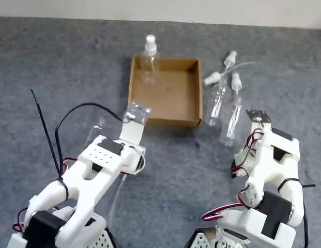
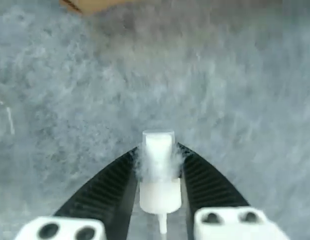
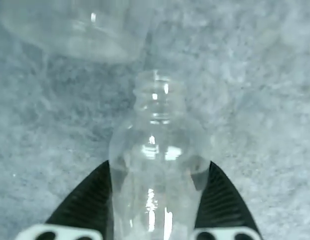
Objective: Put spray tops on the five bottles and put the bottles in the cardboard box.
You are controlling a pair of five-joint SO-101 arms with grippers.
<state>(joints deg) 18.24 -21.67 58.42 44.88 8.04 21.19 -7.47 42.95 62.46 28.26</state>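
The left end effector (image 2: 158,151) grips a spray top (image 2: 158,175) between its jaws; the right end effector (image 3: 159,169) clasps an uncapped bottle (image 3: 155,150), long axis straight ahead, open neck beyond the jaws.

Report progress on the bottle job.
Done: one capped bottle stands in the box. In hand: the left gripper is shut on a spray top, and the right gripper is shut on an open bottle. Left: joining those two, then boxing them and the loose bottles lying right of the box, some of which seem capped.
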